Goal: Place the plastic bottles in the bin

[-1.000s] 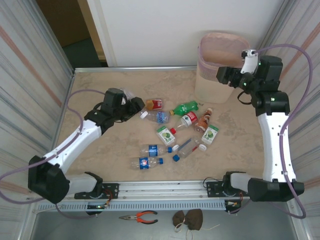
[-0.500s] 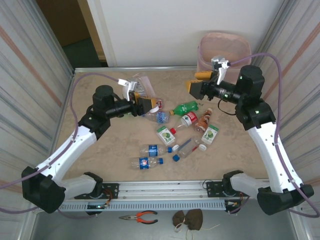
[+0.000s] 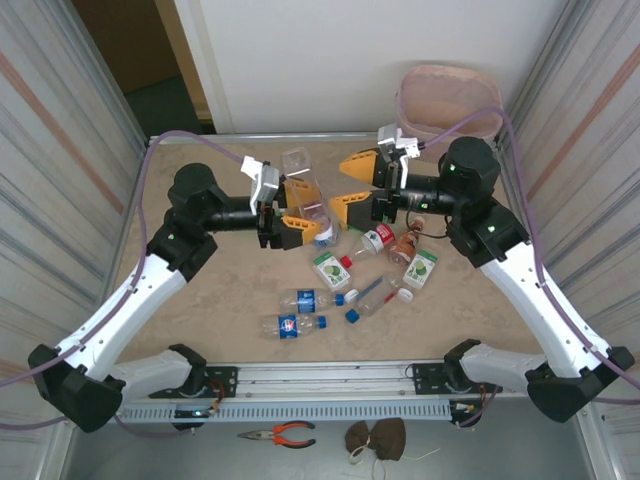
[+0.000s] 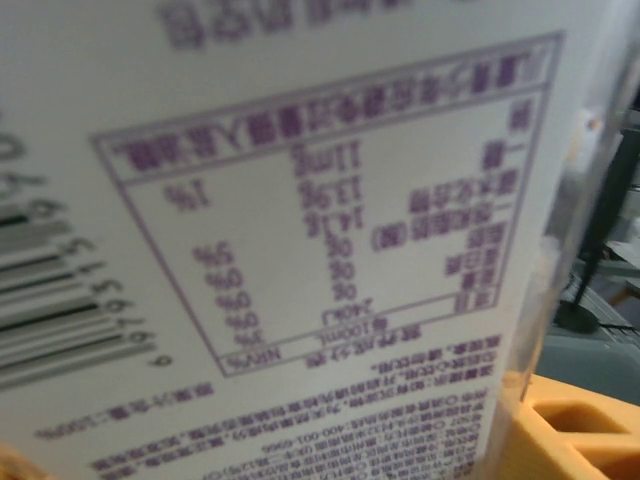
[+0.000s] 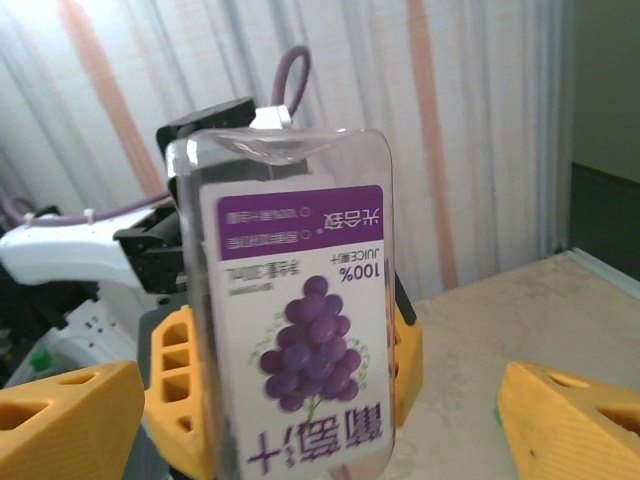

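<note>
A clear flat bottle (image 3: 303,190) with a purple grape label hangs above the table, cap end down, and my left gripper (image 3: 299,207) is shut on it. In the left wrist view its printed back label (image 4: 320,250) is pressed up close. My right gripper (image 3: 343,184) faces it from the right, open wide; in the right wrist view the bottle (image 5: 295,330) stands between my spread yellow fingertips (image 5: 70,420) without touching them. Several other plastic bottles (image 3: 378,238) lie on the table below. The pale pink bin (image 3: 450,95) stands at the back right.
Loose bottles lie in a cluster from the table's middle (image 3: 305,300) toward the right (image 3: 420,268). Orange-handled pliers (image 3: 282,433) and a brown cloth (image 3: 375,437) lie in front of the arm bases. Striped panels wall in both sides.
The left arm has lifted the grape bottle off the table and carried it right. The right arm has swung from the bin toward it and opened its jaws wider.
</note>
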Controlling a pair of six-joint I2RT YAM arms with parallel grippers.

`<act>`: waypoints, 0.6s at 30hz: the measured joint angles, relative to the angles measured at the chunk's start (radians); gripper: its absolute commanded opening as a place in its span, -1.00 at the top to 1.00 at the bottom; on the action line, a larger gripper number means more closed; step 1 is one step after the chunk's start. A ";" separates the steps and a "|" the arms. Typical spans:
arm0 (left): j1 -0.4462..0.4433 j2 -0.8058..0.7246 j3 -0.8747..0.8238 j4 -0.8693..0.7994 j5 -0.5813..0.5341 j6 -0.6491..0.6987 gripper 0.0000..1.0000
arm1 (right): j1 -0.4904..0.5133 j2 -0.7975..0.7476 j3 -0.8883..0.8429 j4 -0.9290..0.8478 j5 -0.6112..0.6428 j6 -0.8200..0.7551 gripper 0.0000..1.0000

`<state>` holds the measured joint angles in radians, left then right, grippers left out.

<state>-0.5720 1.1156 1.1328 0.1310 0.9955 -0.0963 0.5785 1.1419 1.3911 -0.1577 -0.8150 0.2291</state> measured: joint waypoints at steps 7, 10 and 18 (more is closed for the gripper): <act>-0.058 0.021 0.065 -0.072 0.052 0.087 0.30 | 0.093 0.046 0.054 -0.024 -0.023 -0.043 -0.69; -0.063 0.021 0.066 -0.095 0.056 0.108 0.31 | 0.110 0.049 0.060 -0.037 -0.024 -0.064 -0.54; -0.063 0.025 0.074 -0.143 0.052 0.145 0.23 | 0.122 0.049 0.060 -0.062 -0.024 -0.089 -0.20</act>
<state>-0.6350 1.1408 1.2072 -0.0120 1.0473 0.0486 0.7010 1.1908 1.4513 -0.2195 -0.8394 0.1402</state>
